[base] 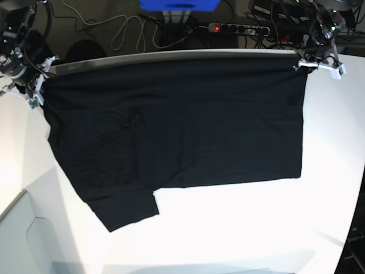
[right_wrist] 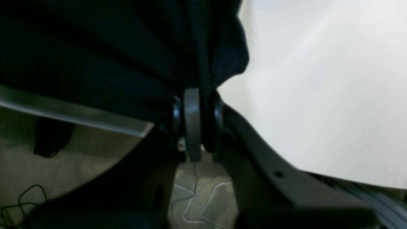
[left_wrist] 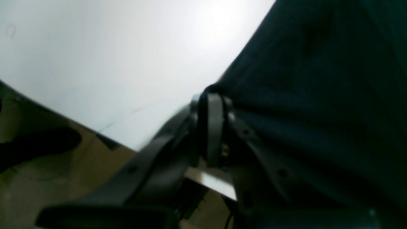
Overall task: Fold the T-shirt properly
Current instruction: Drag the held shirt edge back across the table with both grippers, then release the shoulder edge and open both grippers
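Note:
The black T-shirt lies spread plain side up on the white table; no print shows. Its far edge runs along the table's far edge, and one sleeve sticks out at the near left. My left gripper is shut on the T-shirt's far right corner; in the left wrist view its jaws pinch the dark cloth. My right gripper is shut on the far left corner; in the right wrist view its jaws clamp the cloth.
Beyond the table's far edge lie a power strip, several cables and a blue object. A grey panel sits at the near left corner. White tabletop shows in front of and beside the shirt.

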{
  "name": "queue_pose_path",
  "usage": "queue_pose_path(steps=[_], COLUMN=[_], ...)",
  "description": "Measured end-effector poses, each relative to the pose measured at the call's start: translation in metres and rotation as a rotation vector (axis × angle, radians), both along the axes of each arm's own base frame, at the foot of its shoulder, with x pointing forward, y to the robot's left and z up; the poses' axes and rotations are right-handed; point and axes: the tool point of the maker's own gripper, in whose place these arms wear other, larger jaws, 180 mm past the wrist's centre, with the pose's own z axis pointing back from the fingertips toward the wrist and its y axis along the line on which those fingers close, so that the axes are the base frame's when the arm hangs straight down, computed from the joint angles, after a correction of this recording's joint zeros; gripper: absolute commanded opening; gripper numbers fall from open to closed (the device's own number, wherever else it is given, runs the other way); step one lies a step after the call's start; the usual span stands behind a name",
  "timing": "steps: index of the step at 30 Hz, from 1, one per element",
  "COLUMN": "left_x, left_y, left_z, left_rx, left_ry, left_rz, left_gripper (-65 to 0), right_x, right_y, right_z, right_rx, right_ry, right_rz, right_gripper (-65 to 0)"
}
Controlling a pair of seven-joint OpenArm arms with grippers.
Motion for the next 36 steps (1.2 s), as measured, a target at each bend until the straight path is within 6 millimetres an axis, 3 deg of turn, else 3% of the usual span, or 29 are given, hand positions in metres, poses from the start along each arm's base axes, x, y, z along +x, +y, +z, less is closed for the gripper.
queue_pose_path(steps=[10, 12, 16, 18, 21, 26, 36], left_x=[-0.005, -0.005, -0.005, -0.005, -0.007, -0.019, -0.021], left_y=[-0.004, -0.004, -0.004, -0.003, -0.001, 0.013, 0.012], left_z=[-0.004, -0.003, -0.003, -0.003, -0.003, 0.0, -0.001], left_rx=[-0.012, -0.011, -0.01, -0.007, -0.006, 0.013, 0.007], left_ry=[0.005, 0.005, 0.005, 0.007, 0.008, 0.008, 0.008], left_rz=[0.012, 0.011, 0.011, 0.012, 0.018, 0.09, 0.098], left_gripper=[-65.0, -65.0, -65.0, -62.1, -59.8, -59.6, -57.7], right_x=[-0.014, -0.014, -0.015, -0.014, -0.014, -0.014, -0.011], right_y=[0.001, 0.002, 0.001, 0.001, 0.001, 0.001, 0.0], right_z=[-0.008, -0.009, -0.008, -0.008, -0.008, -0.007, -0.006], right_rx=[0.002, 0.007, -0.004, -0.005, -0.004, -0.004, -0.007], right_ry=[0.039, 0.038, 0.044, 0.042, 0.042, 0.04, 0.034], right_rz=[-0.008, -0.01, -0.01, -0.01, -0.01, -0.01, -0.008], right_gripper=[-63.7, -59.1, -42.5, -34.4, -27.9, -27.2, -27.2])
